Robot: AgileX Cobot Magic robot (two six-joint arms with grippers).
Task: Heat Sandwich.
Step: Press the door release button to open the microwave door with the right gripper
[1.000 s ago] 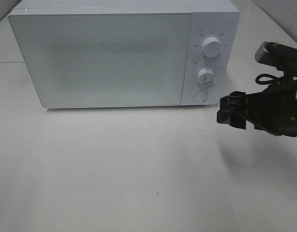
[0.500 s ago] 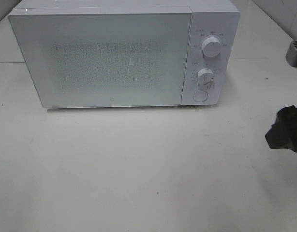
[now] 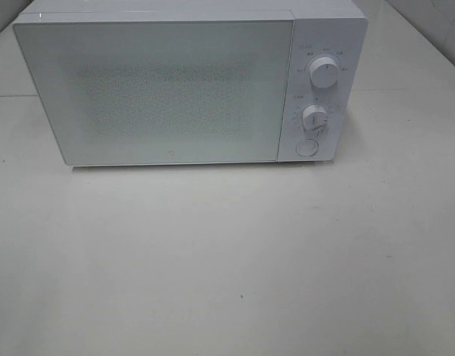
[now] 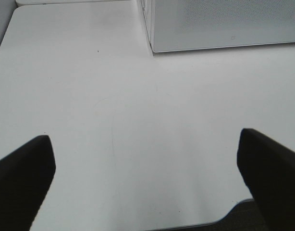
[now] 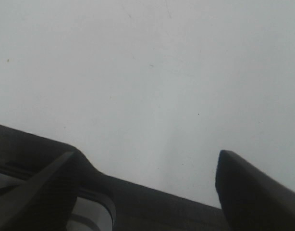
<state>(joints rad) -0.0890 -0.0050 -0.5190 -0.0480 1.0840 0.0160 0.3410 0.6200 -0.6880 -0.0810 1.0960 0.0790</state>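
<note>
Right black tool (image 5: 145, 159) is backing out of high view, spread, empty like left black tool (image 4: 145, 144); we're keeping clear of the shut white boxy microwave (image 3: 175, 89).

Glossy white microwave (image 3: 175, 89) on a smooth matt table (image 3: 213, 282).

White microwave (image 3: 175, 81) on pale table (image 3: 213, 259)
</note>
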